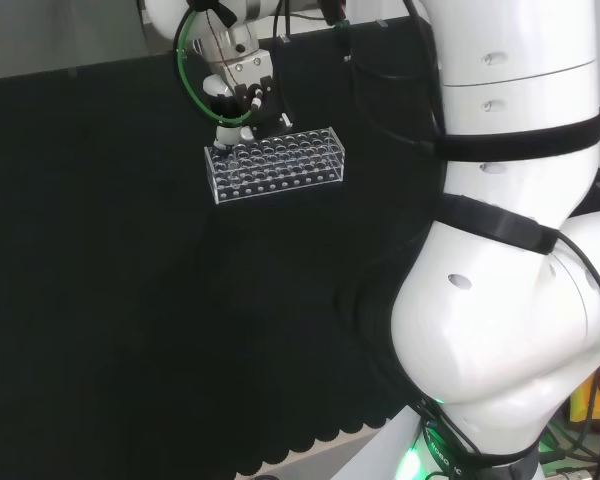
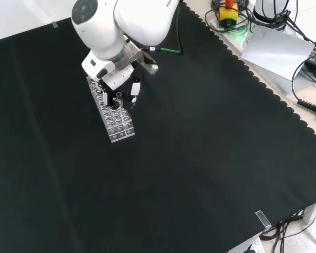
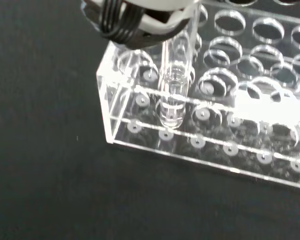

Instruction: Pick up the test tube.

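A clear test tube (image 3: 175, 90) stands upright in the second hole from the end of an outer row of a clear plastic rack (image 3: 110, 110). Its rounded bottom is down inside the rack. The fingers (image 3: 135, 22) of my hand curl around the tube's top. In the head view the hand (image 1: 238, 85) hangs over the rack's (image 1: 280, 165) far left corner. From the front, the hand (image 2: 116, 76) sits above the rack's (image 2: 116, 124) upper end, and the tube (image 2: 118, 97) pokes up beside the black fingers.
The rack's other holes look empty in the wrist view. Black cloth (image 2: 200, 158) surrounds the rack on every side. The arm's big white links (image 1: 510, 250) stand at the head view's right. Cables and boxes (image 2: 279, 42) lie beyond the cloth's scalloped edge.
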Tool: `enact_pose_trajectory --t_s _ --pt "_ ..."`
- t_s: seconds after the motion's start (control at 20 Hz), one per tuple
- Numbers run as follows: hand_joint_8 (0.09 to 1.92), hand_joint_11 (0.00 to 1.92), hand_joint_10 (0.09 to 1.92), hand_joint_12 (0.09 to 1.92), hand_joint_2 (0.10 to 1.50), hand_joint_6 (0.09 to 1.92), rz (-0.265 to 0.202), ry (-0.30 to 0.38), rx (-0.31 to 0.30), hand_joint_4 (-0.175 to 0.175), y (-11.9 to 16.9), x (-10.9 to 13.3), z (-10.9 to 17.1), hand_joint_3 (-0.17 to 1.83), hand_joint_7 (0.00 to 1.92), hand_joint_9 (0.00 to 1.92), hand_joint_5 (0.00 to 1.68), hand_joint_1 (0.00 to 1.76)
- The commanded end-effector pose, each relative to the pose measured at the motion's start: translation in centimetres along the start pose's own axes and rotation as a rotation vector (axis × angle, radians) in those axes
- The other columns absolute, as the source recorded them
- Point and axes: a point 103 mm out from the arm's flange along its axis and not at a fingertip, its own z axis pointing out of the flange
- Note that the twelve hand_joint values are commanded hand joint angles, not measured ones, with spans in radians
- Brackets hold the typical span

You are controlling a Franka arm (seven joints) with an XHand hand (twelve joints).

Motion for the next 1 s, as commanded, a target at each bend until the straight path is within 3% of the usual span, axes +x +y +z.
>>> enact_pose_trajectory --t_s 0.05,0.6,1.0 --pt "0.52 1.26 0.56 0.84 0.78 0.7 0.034 0.053 -0.02 -0.175 0.0 -0.4 -2.0 0.47 1.67 1.54 1.21 1.21" --pt "0.52 1.25 0.56 0.83 0.76 0.67 0.08 0.14 0.009 -0.175 -1.7 -2.4 -6.6 0.5 1.67 1.54 1.23 1.21" --pt "0.52 1.25 0.56 0.84 0.75 0.67 0.082 0.149 -0.046 -0.175 -3.9 -3.8 -11.5 0.51 1.67 1.54 1.24 1.21"
